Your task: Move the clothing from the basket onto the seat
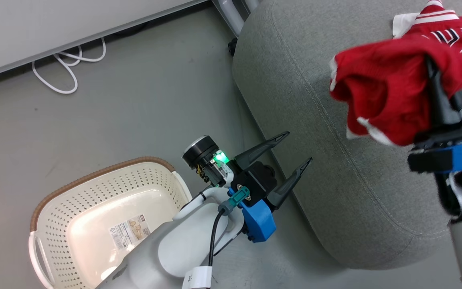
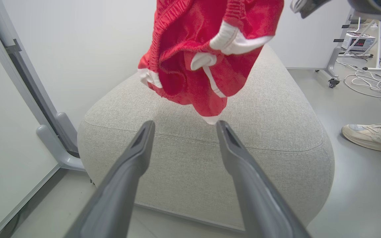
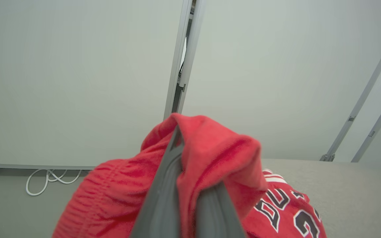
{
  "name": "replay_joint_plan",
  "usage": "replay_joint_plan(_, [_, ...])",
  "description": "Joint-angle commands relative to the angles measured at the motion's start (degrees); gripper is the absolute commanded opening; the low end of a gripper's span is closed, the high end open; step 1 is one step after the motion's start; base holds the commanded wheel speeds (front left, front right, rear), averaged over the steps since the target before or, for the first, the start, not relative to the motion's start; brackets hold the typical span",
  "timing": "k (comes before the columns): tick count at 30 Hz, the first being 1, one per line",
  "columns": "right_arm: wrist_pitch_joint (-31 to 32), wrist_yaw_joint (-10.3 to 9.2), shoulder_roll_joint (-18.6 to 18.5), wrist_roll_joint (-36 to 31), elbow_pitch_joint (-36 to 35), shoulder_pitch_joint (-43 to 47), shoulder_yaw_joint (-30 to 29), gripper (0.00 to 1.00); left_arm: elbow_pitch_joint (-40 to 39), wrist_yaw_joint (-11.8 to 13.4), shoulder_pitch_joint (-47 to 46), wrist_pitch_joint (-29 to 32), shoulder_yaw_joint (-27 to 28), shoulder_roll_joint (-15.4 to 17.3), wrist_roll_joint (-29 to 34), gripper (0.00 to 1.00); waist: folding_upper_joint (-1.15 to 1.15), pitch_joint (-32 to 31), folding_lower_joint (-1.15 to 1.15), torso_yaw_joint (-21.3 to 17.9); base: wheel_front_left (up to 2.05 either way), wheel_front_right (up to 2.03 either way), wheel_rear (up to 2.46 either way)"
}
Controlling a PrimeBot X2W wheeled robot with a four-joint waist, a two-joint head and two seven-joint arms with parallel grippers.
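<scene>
My right gripper [image 1: 430, 62] is shut on the red shorts [image 1: 379, 92] and holds them bunched in the air above the grey seat [image 1: 307, 120]. In the left wrist view the shorts [image 2: 203, 49] hang just over the seat [image 2: 276, 109]. The red jersey [image 1: 461, 32] with dark lettering lies on the seat behind them, and its lettering [image 3: 283, 211] shows past the right gripper [image 3: 193, 165] in the right wrist view. My left gripper [image 1: 298, 147] is open and empty beside the seat's edge, its fingers [image 2: 137, 148] pointing at the seat's side. The basket [image 1: 94, 180] sits on the floor at lower left, with a paper label inside.
A white cable [image 1: 66, 68] loops on the floor along the white wall panel. A grey frame leg with a caster [image 1: 233, 44] stands by the seat's far corner. A person's shoe [image 2: 372, 135] and loose cables [image 2: 372, 86] lie on the floor to the seat's right in the left wrist view.
</scene>
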Motion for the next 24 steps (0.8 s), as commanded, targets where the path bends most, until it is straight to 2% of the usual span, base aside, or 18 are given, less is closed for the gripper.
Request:
replay_joint_plan(1, [-0.02, 0.01, -1.19, -0.29, -0.76, -2.51, -0.91, 0.00, -0.18, 0.04, -1.11, -0.15, 0.44, 0.40, 0.35, 1.00, 0.00, 1.01, 0.00, 0.27, 0.00, 0.00, 0.00])
replay_joint_plan(5, [-0.03, 0.01, -5.09, -0.27, -2.25, -8.97, -4.39, 0.00, -0.30, 0.27, -2.34, -0.15, 0.71, 0.73, 1.15, 1.00, 0.00, 3.94, 0.00, 0.97, 0.00, 0.00, 0.00])
replay_joint_plan(10, [-0.02, 0.01, -10.38, 1.19, -2.16, -16.98, -12.05, 0.00, -0.32, 0.37, -4.80, -0.15, 0.99, 1.25, 2.23, 1.00, 0.00, 8.46, 0.00, 1.87, 0.00, 0.00, 0.00])
replay_joint_plan(14, [-0.02, 0.01, -13.19, 1.59, -0.75, -20.17, -16.55, 0.00, -0.31, 0.48, -6.32, -0.15, 1.11, 1.65, 2.86, 1.00, 0.00, 11.07, 0.00, 2.28, 0.00, 0.00, 0.00])
replay_joint_plan(18, [-0.02, 0.01, -17.46, 1.04, 2.78, -22.64, -20.57, 0.00, -0.21, 0.53, -8.69, -0.12, 0.90, 1.93, 3.79, 1.00, 0.00, 14.70, 0.00, 3.10, 0.00, 0.00, 0.00])
replay_joint_plan(24, [-0.02, 0.01, -20.58, 0.19, 10.54, -22.81, -24.05, 0.00, -0.35, 0.85, -11.48, 0.13, 0.67, 2.61, 4.75, 1.00, 0.00, 18.95, 0.00, 3.73, 0.00, 0.00, 0.00])
